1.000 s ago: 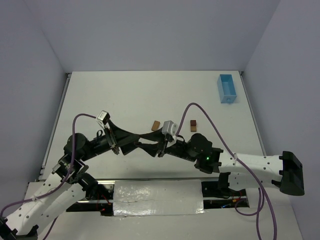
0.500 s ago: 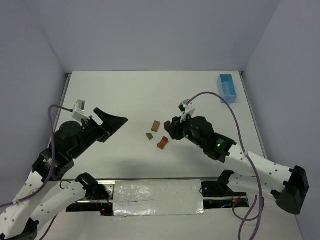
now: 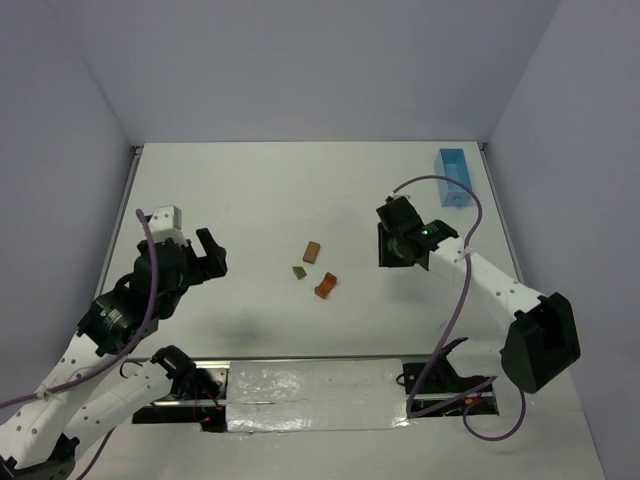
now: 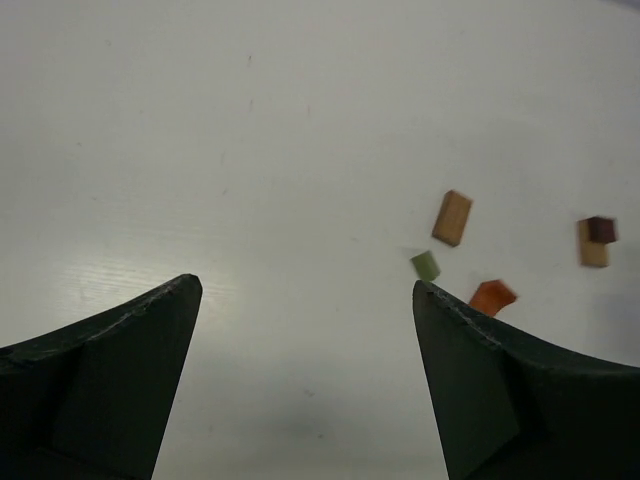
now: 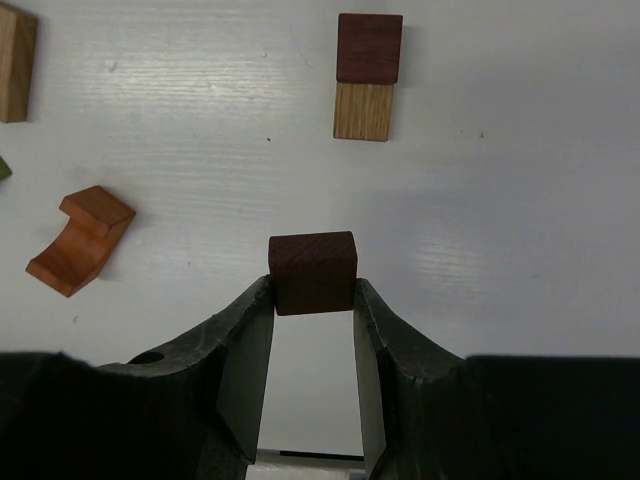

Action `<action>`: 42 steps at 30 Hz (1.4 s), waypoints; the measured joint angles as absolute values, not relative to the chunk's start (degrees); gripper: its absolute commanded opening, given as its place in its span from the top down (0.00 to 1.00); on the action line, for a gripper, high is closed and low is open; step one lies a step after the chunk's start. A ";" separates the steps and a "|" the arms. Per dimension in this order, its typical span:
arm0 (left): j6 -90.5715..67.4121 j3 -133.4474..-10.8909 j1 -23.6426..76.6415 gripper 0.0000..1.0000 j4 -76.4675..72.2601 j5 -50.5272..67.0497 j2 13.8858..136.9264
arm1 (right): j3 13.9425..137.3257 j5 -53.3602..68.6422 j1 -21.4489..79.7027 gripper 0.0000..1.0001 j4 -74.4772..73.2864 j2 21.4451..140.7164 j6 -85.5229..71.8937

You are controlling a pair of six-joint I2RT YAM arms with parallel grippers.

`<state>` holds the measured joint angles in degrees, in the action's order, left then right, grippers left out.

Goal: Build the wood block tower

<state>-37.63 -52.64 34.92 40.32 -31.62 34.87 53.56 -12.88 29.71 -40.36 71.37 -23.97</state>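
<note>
In the right wrist view my right gripper (image 5: 312, 290) is shut on a dark brown block (image 5: 312, 272) and holds it above the white table. Ahead of it lie a brown block (image 5: 368, 47) touching a tan block (image 5: 364, 110), an orange arch block (image 5: 82, 240) and another tan block (image 5: 15, 62). In the top view the right gripper (image 3: 388, 255) sits right of the tan block (image 3: 312, 251), an olive-green block (image 3: 299, 271) and the orange block (image 3: 325, 286). My left gripper (image 3: 205, 258) is open and empty, well left of them (image 4: 305, 290).
A light blue tray (image 3: 452, 175) stands at the far right of the table, partly behind the right arm's purple cable (image 3: 440, 182). The table's left edge rail (image 3: 118, 225) runs beside the left arm.
Both arms have pulled apart from the table's middle, the left one back to the left, the right one to the right. The olive-green and orange blocks now show.
</note>
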 measured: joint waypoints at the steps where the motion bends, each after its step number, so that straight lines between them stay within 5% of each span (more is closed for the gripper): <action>1: -36.97 -51.68 34.94 0.00 40.53 -31.51 35.31 | 54.57 -12.86 29.54 0.87 -40.75 72.93 -23.77; 12: -32.49 -50.61 34.94 0.00 40.42 -29.91 38.63 | 59.57 -10.57 24.47 0.87 -41.12 85.17 -20.62; 42: -29.93 -50.52 34.94 0.01 39.38 -25.71 41.43 | 61.45 -7.11 21.30 0.84 -36.86 95.88 -15.29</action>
<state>-29.93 -50.52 34.94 39.38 -25.71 41.43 61.45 -7.11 21.30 -36.86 95.88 -15.29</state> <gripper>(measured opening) 0.995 0.413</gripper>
